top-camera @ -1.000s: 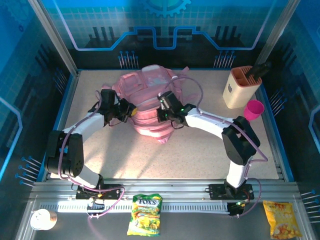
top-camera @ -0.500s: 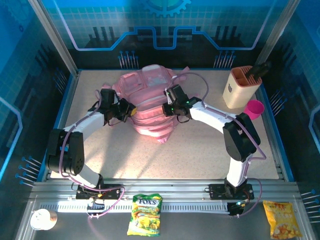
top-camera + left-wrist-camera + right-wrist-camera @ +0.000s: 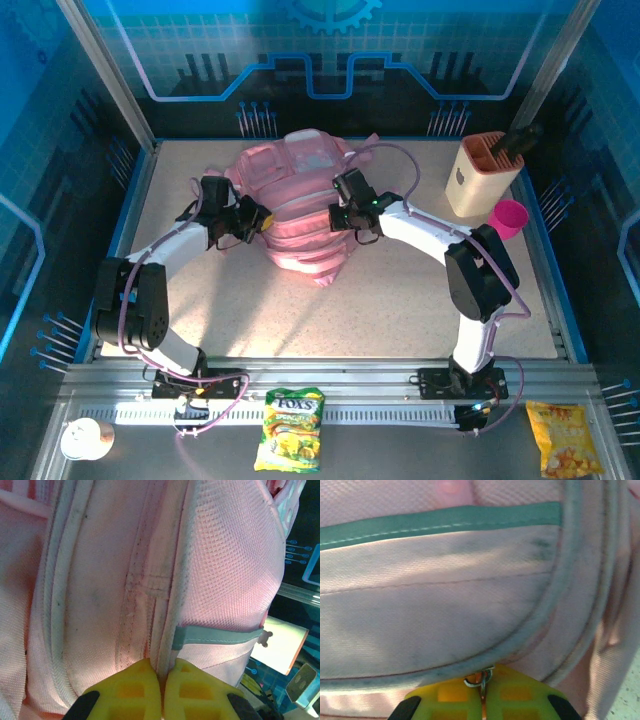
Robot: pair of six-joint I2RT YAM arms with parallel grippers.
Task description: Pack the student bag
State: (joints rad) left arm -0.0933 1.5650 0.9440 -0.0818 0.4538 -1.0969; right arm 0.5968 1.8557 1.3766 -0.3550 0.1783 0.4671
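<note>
Speckled table (image 3: 400,300) sat inside blue walls. One student bag (image 3: 300,170) lay crumpled at its far middle. Two arms reached to it. The left gripper (image 3: 161,680) was squeezed tight on the bag's pale edge strip. The right gripper (image 3: 482,692) was pinched on a small metal ring (image 3: 479,679) at the bag's seam. From above, the right tips were hard to see against the bag. Two packets lay on the near rail. The green packet (image 3: 289,430) read "FOX'S". The yellow packet (image 3: 563,438) had words too small to read. One tan holder (image 3: 482,175) bore a bear-head mark, near one pink cup (image 3: 507,219).
</note>
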